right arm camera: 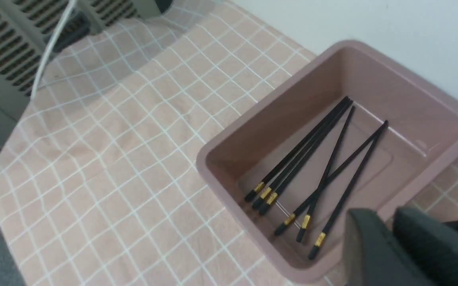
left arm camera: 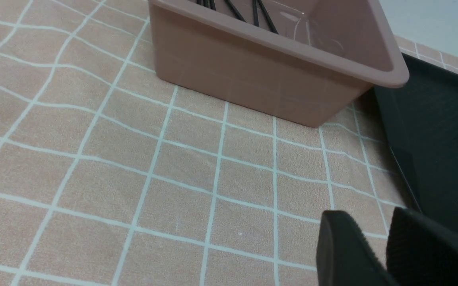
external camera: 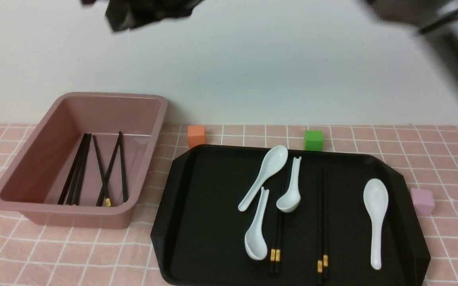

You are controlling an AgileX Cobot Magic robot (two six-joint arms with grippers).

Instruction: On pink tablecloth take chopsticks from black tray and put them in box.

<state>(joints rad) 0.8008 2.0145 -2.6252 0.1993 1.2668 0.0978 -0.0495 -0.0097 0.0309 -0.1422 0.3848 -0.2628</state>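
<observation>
The black tray lies on the pink tablecloth at centre right. Two pairs of chopsticks lie lengthwise in it: one pair partly under spoons, the other to its right. The dusty-pink box stands to the left and holds several chopsticks, which also show in the right wrist view. My left gripper is partly open and empty, low over the cloth between the box and the tray. My right gripper is shut and empty above the box's rim.
Several white ceramic spoons lie in the tray among the chopsticks. An orange cube and a green cube sit behind the tray, and a pink cube sits at its right. A white wall stands behind. My right arm is blurred at the top of the front view.
</observation>
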